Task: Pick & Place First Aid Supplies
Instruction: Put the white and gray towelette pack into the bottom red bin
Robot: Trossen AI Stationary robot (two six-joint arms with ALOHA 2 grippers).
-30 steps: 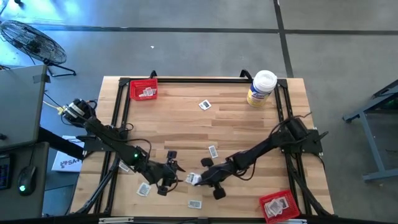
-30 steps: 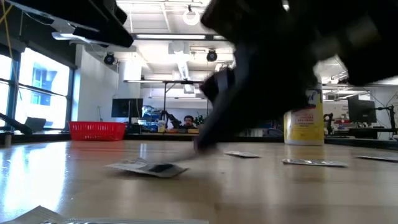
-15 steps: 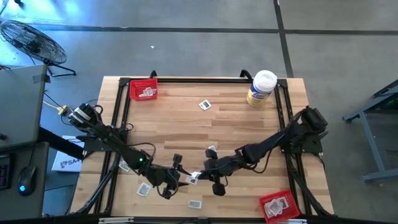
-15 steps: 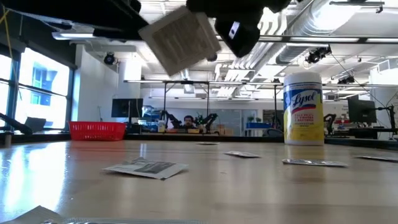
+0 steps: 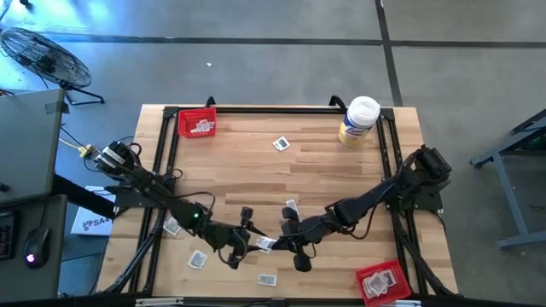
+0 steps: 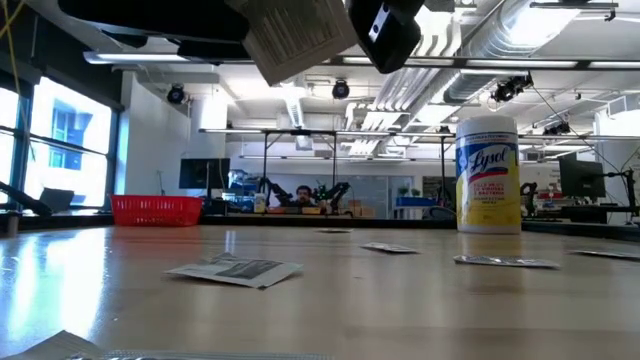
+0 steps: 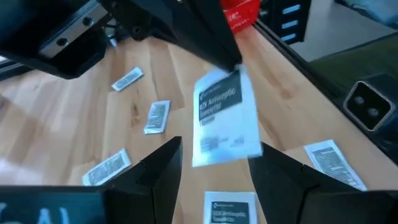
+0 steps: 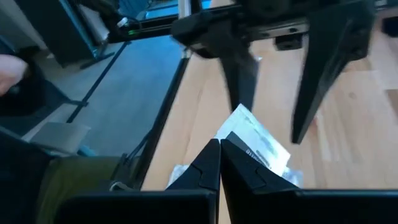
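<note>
One white-and-grey first aid packet (image 7: 225,118) hangs in the air over the table's near middle, with my right gripper (image 8: 219,163) shut on it. In the low view the packet (image 6: 300,35) is high above the wood. My left gripper (image 7: 214,177) is open just to its left, a finger on each side of the packet's lower end and apart from it. From above, the left gripper (image 5: 246,238) and the right gripper (image 5: 275,245) face each other across the packet (image 5: 264,245). Several more packets (image 5: 281,143) lie flat on the table. My right gripper pinches the packet by one upper corner (image 7: 235,71) between its two shut fingers. The fingers come slanting down from the table's right side. The packet hangs tilted below them, lifted clear of the table.
A red tray (image 5: 198,124) with packets stands at the far left corner, another red tray (image 5: 381,282) at the near right. A white-lidded yellow tub (image 5: 358,121) stands at the far right. Loose packets lie near my grippers (image 5: 292,207) (image 5: 267,279) (image 5: 198,259).
My right gripper has risen from the table with the packet, which now hangs clear of the wood, and has rolled a little. My left gripper has moved toward the table's right, up to the packet, staying open.
</note>
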